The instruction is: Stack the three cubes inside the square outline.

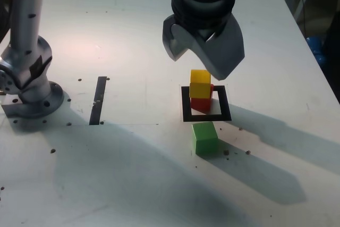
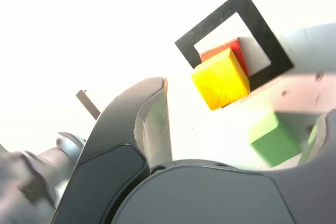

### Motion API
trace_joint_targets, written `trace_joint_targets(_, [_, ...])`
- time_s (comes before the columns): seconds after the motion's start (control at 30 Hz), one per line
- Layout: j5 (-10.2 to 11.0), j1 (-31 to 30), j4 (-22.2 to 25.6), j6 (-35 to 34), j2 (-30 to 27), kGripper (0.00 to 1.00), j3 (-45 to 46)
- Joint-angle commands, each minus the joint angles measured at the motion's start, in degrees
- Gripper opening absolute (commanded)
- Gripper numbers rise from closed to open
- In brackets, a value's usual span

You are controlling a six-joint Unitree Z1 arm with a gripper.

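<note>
Silvery-grey arm [image 1: 25,19], dark bands near the wrist [image 1: 204,11], smooth grey hand [image 1: 202,43], curved fingers [image 2: 118,114]

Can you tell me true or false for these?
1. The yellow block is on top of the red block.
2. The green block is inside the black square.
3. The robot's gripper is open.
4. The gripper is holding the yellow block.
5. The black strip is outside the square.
1. The yellow block is on top of the red block. True.
2. The green block is inside the black square. False: the green block is outside it.
3. The robot's gripper is open. True.
4. The gripper is holding the yellow block. False: it holds nothing.
5. The black strip is outside the square. True.
</note>
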Motion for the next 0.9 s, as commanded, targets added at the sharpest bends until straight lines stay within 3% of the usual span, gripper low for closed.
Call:
trace_joint_targets(0.0, [-0.3, -0.3, -0.6, 5.4, -0.4, 1.00, 0.2])
trace_joint_targets(0.3, [-0.9, -3.0, -4.4, 14.5, -0.5, 1.00, 0.2])
trace_joint_targets(0.6, [-2.6, -5.8, -6.8, 14.7, 0.6, 0.99, 2.2])
trace_joint_targets(0.87, [-5.2, -6.5, -12.6, 13.8, 1.7, 0.98, 7.5])
